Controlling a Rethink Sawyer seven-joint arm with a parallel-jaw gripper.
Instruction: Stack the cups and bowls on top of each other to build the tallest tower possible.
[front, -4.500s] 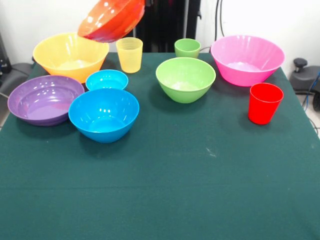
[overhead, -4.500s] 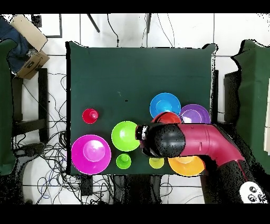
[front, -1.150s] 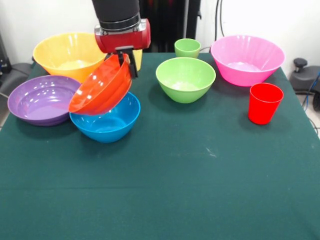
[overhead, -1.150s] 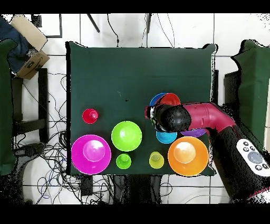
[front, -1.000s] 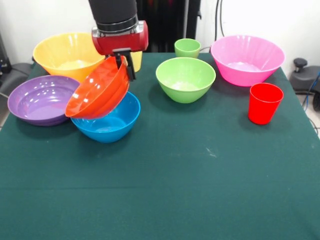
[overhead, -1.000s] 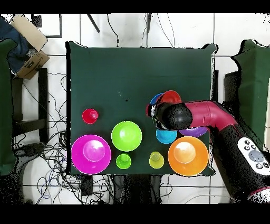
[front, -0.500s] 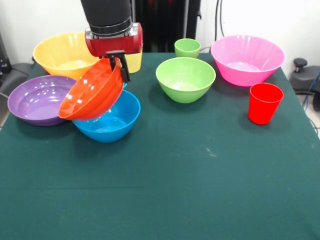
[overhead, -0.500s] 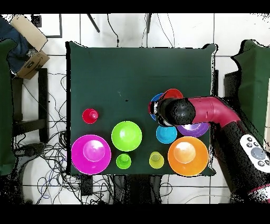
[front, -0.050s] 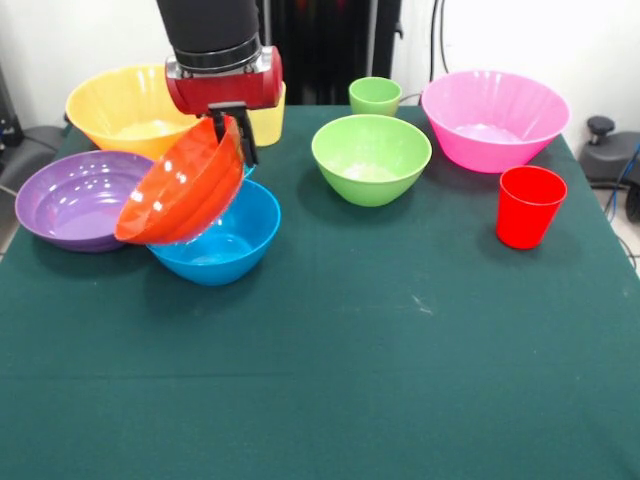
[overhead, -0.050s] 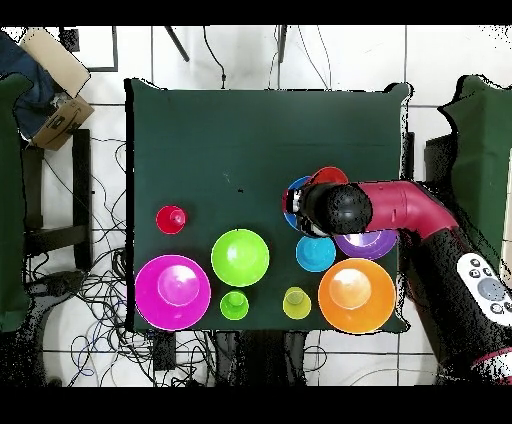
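Note:
My gripper (front, -0.050s: 230, 135) is shut on the rim of the red-orange bowl (front, -0.050s: 180, 195), which hangs tilted over the left rim of the big blue bowl (front, -0.050s: 225, 243). To its left sits the purple bowl (front, -0.050s: 65, 200), and behind that the yellow-orange bowl (front, -0.050s: 120, 105). The yellow cup (front, -0.050s: 270, 115) peeks out behind the gripper. The small blue bowl (overhead, -0.050s: 315, 254) shows only from above. Green bowl (front, -0.050s: 370, 158), green cup (front, -0.050s: 375, 95), pink bowl (front, -0.050s: 495, 115) and red cup (front, -0.050s: 529, 206) stand to the right. No tower stands.
A dark green cloth covers the table (front, -0.050s: 400, 340). In the overhead view my arm (overhead, -0.050s: 405, 212) covers part of the purple bowl (overhead, -0.050s: 366, 244). A cardboard box (overhead, -0.050s: 55, 85) lies off the table's corner.
The gripper has lowered the red-orange bowl and brought it forward in the front view, to the big blue bowl. Everything else stayed put.

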